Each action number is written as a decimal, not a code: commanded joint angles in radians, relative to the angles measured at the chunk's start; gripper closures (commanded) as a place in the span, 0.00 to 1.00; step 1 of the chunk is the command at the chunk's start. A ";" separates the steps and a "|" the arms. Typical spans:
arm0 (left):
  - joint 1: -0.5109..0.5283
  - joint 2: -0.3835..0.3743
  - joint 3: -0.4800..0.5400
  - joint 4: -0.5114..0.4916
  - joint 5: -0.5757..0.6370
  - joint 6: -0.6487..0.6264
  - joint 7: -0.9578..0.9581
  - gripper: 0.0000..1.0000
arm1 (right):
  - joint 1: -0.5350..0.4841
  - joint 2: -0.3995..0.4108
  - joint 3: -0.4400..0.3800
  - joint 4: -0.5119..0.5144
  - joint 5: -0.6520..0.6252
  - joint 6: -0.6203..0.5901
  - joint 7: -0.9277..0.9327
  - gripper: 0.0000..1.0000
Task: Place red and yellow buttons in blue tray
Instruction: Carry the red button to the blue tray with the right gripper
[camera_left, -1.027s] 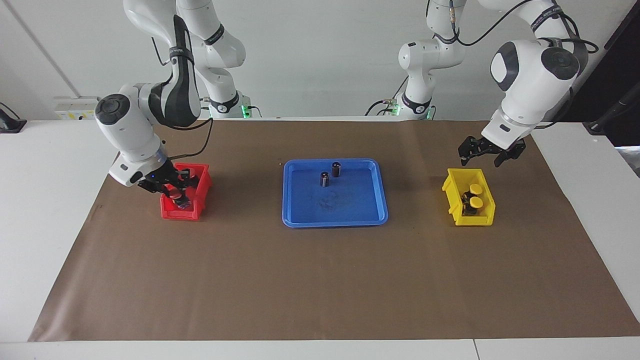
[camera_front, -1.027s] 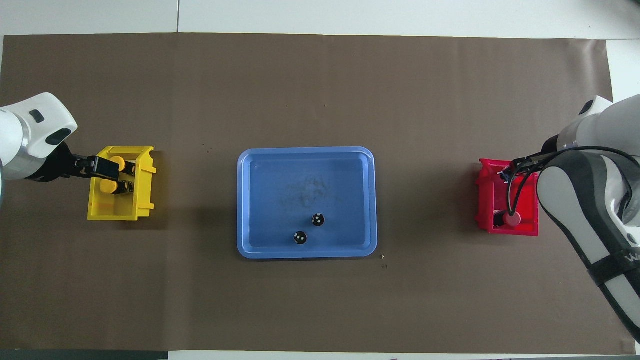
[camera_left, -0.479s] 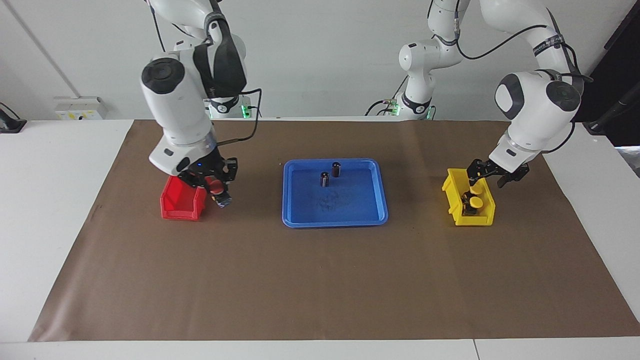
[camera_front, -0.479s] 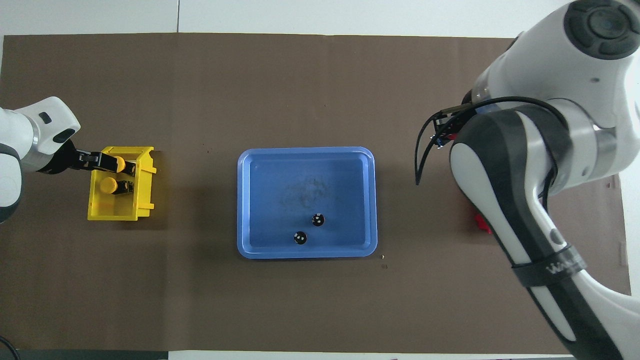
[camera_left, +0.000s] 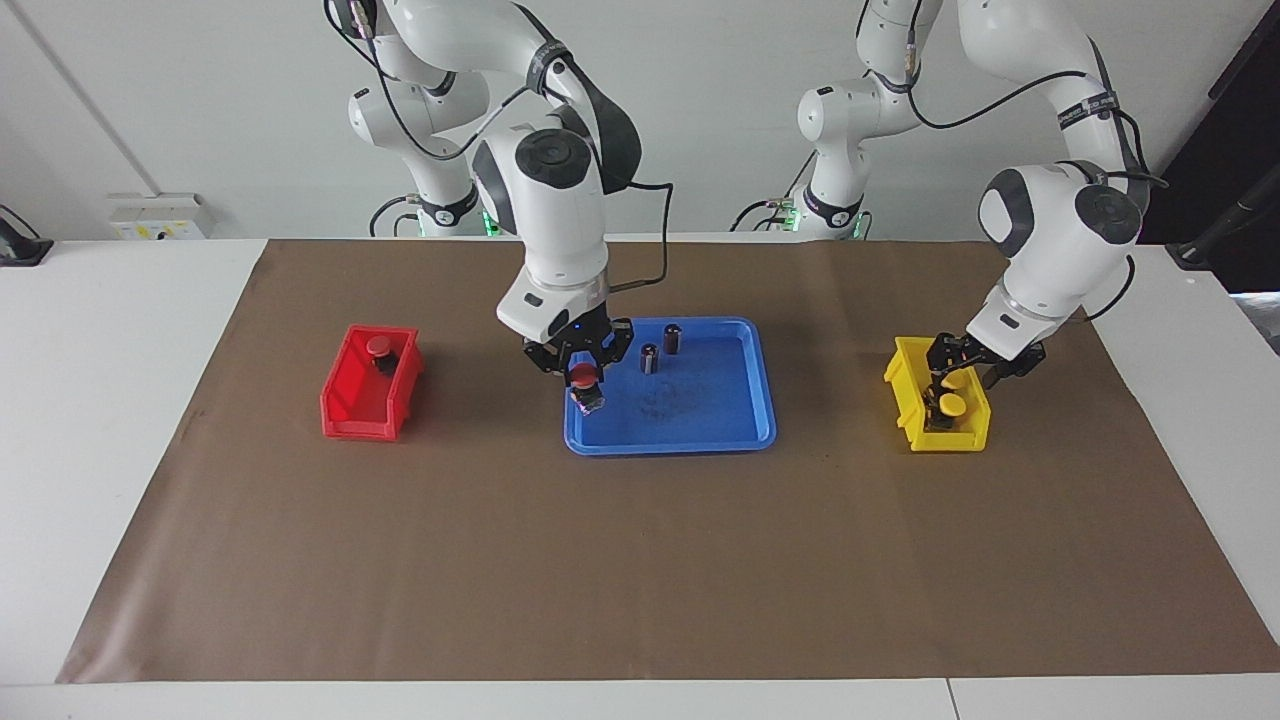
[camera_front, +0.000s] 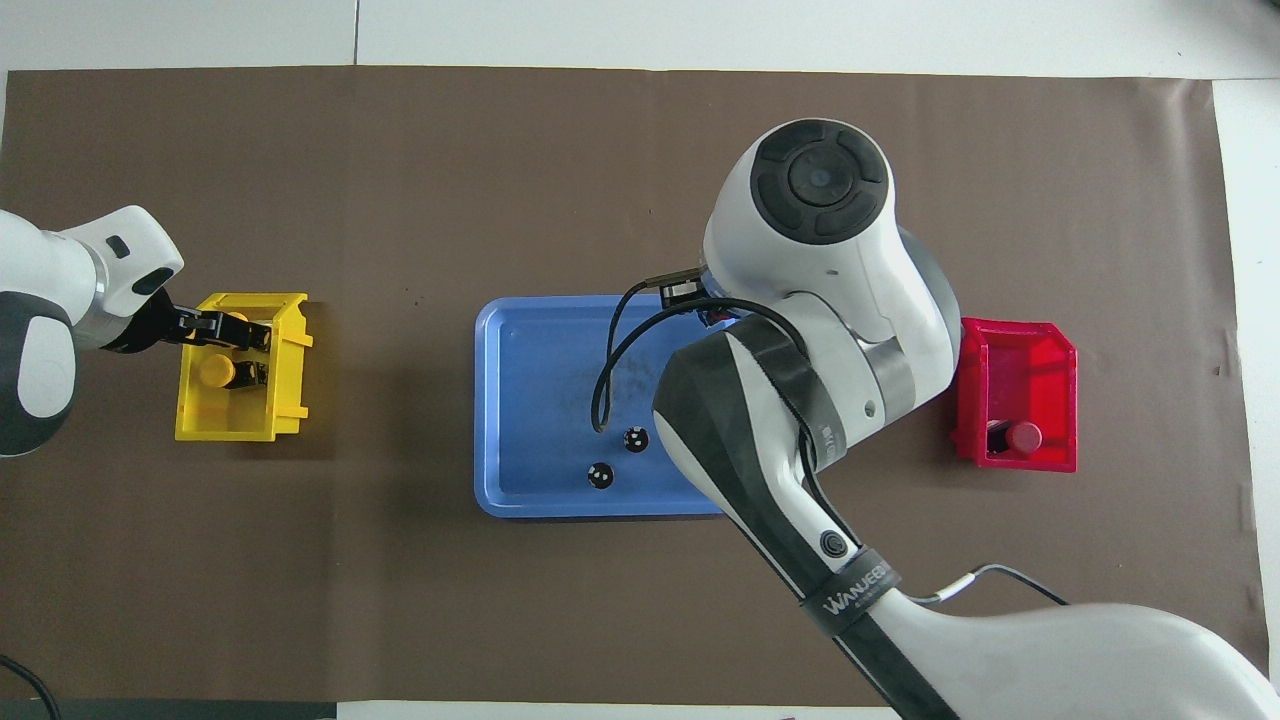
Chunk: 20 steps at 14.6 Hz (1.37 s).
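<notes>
My right gripper (camera_left: 582, 372) is shut on a red button (camera_left: 583, 378) and holds it just above the blue tray (camera_left: 700, 415), over the tray's end toward the right arm. In the overhead view the tray (camera_front: 540, 380) shows, but my right arm hides this gripper and its button. The second red button (camera_left: 378, 346) (camera_front: 1024, 436) sits in the red bin (camera_left: 352, 410) (camera_front: 1040, 350). My left gripper (camera_left: 958, 368) (camera_front: 240, 330) is down in the yellow bin (camera_left: 905, 385) (camera_front: 290, 400) at one yellow button (camera_front: 235, 322), beside the other yellow button (camera_left: 955, 403) (camera_front: 213, 370).
Two dark capless cylinders (camera_left: 650, 358) (camera_left: 673, 338) stand in the blue tray's half nearer the robots; they also show in the overhead view (camera_front: 600, 476) (camera_front: 636, 439). Brown paper covers the table.
My right gripper lifted a red button out of the red bin and carried it across to the blue tray. My left gripper came down into the yellow bin.
</notes>
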 joint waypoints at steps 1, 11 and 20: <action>0.010 -0.036 0.001 -0.076 -0.009 0.053 0.017 0.18 | 0.050 0.114 -0.007 0.080 -0.011 0.019 0.061 0.86; 0.032 -0.056 0.000 -0.147 -0.009 0.110 0.012 0.18 | 0.090 0.135 -0.002 0.000 -0.007 0.111 0.124 0.84; 0.020 -0.062 -0.002 -0.155 -0.009 0.107 0.005 0.18 | 0.098 0.121 -0.002 -0.046 -0.005 0.108 0.127 0.46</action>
